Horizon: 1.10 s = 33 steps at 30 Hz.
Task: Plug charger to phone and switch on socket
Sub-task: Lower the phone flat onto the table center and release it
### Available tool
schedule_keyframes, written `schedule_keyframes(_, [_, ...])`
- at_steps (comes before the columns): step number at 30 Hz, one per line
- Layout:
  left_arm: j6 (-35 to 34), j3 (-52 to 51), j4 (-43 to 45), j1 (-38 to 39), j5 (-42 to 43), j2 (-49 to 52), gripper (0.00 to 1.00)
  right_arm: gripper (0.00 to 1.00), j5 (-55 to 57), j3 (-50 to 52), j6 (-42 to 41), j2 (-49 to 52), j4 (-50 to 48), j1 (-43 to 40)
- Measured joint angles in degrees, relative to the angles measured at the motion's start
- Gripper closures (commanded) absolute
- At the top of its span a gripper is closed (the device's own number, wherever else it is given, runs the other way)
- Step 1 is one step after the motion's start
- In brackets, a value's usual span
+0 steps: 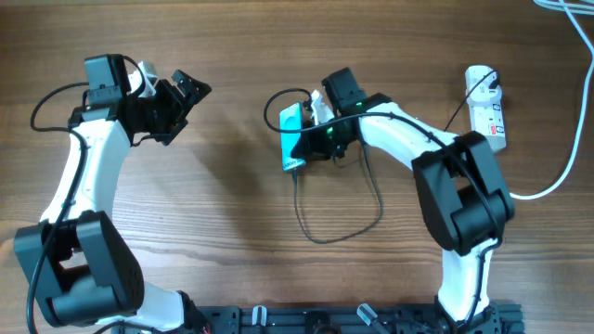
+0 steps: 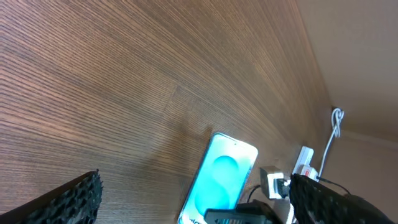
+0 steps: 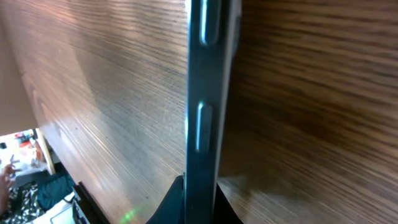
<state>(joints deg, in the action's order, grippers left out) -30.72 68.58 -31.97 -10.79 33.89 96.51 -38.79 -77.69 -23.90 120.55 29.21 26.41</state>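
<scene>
At the near centre, the charger (image 1: 339, 232) is looped on the table (image 1: 213, 195), running up to the phone (image 1: 290, 139), which is pinched on edge by the right gripper (image 1: 306, 130). Far left, the left gripper (image 1: 188, 111) is held spread; the socket (image 1: 489, 116) is set far right.

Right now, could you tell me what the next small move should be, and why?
Probably the right claw should lay the phone flat and let go. It grips the phone up on edge, and the charger cable already appears to meet the phone's lower end, though I cannot tell whether it is seated. Switching on the socket would be the step left.
</scene>
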Motion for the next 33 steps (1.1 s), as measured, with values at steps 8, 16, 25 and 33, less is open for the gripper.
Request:
schedule_keyframes(8, [0.0, 0.0, 0.0, 0.0, 0.0, 0.0, 0.00, 0.95, -0.1, 0.0, 0.0, 0.2, -1.0, 0.9])
schedule_keyframes(16, [0.0, 0.0, 0.0, 0.0, -0.2, 0.0, 0.00, 0.71, 1.7, 0.0, 0.4, 0.3, -1.2, 0.9])
schedule_keyframes(25, [0.0, 0.0, 0.0, 0.0, -0.2, 0.0, 0.00, 0.73, 6.9, 0.0, 0.4, 0.3, -1.0, 0.9])
schedule_keyframes(33, [0.0, 0.0, 0.0, 0.0, -0.2, 0.0, 0.00, 0.60, 9.8, -1.3, 0.6, 0.3, 4.6, 0.5])
